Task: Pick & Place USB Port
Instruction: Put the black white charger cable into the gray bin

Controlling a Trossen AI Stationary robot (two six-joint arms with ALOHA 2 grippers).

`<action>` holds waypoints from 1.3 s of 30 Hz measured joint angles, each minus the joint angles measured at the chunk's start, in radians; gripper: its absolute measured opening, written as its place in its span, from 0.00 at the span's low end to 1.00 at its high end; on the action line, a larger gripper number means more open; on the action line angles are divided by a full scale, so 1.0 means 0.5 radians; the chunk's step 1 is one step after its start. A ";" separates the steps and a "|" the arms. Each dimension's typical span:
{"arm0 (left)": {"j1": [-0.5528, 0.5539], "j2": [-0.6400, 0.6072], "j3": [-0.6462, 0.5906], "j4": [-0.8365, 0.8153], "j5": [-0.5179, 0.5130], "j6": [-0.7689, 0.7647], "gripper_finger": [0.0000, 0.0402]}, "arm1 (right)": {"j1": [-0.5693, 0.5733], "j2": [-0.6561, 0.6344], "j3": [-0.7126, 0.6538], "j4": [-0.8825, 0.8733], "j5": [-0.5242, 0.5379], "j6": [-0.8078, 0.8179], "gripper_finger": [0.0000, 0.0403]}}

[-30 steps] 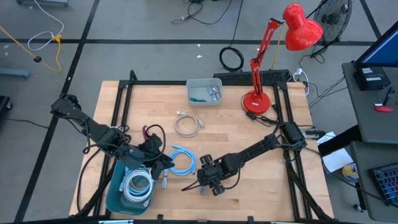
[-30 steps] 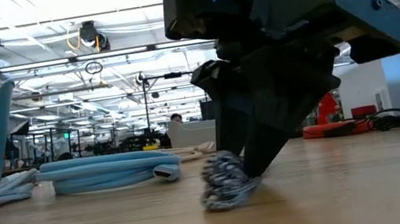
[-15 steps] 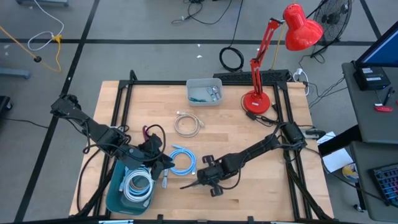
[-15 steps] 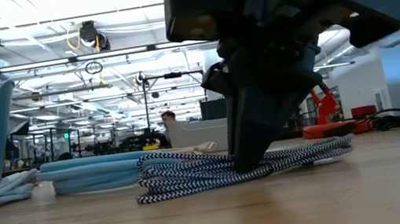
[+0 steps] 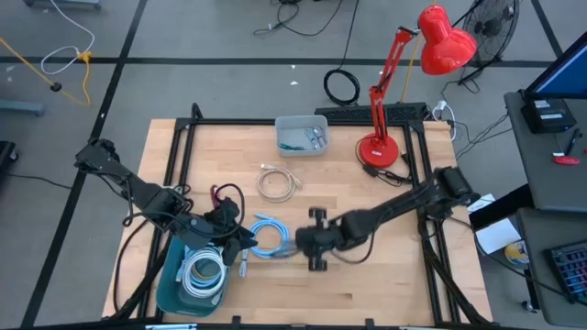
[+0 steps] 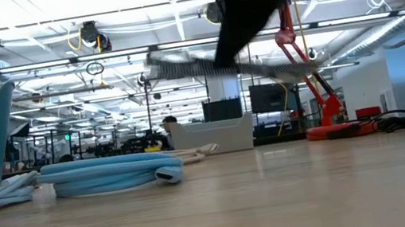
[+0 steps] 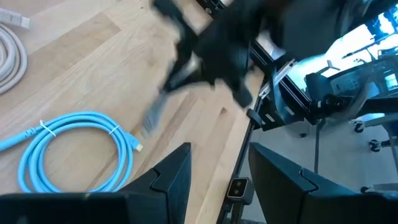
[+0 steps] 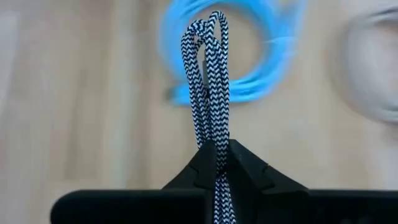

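So the right gripper (image 8: 216,163) is clamping the black-and-white braided USB cable (image 8: 208,87) and carrying it in the air over the light wooden table (image 5: 367,284), beside the coiled light-blue cable (image 5: 268,234). Pick looks done, placing isn't. Left gripper (image 7: 214,180) is sitting partly open, empty, over the teal bin (image 5: 170,280).
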 joint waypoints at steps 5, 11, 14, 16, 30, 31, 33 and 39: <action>0.000 0.000 0.000 0.006 0.001 -0.017 0.40 | -0.213 -0.222 0.005 -0.056 0.146 0.104 0.03; -0.015 0.000 0.000 0.067 -0.003 -0.029 0.40 | -0.565 -0.386 0.005 0.000 0.140 0.380 0.03; -0.018 0.000 0.000 0.091 -0.007 -0.024 0.40 | -0.743 -0.413 0.005 0.054 0.138 0.431 0.03; -0.025 0.000 0.000 0.106 -0.021 -0.023 0.40 | -0.865 -0.410 0.006 0.062 0.099 0.483 0.03; -0.112 0.000 0.000 0.319 -0.149 0.000 0.40 | -1.440 -0.182 0.008 0.405 -0.392 0.951 0.02; -0.120 0.000 0.000 0.332 -0.162 -0.006 0.40 | -1.469 -0.160 0.008 0.435 -0.436 0.963 0.02; -0.124 0.000 0.000 0.355 -0.186 -0.026 0.40 | -1.521 -0.133 0.008 0.470 -0.497 0.966 0.02; -0.081 0.000 0.000 0.415 -0.246 -0.028 0.40 | -1.681 -0.094 0.006 0.529 -0.604 0.827 0.02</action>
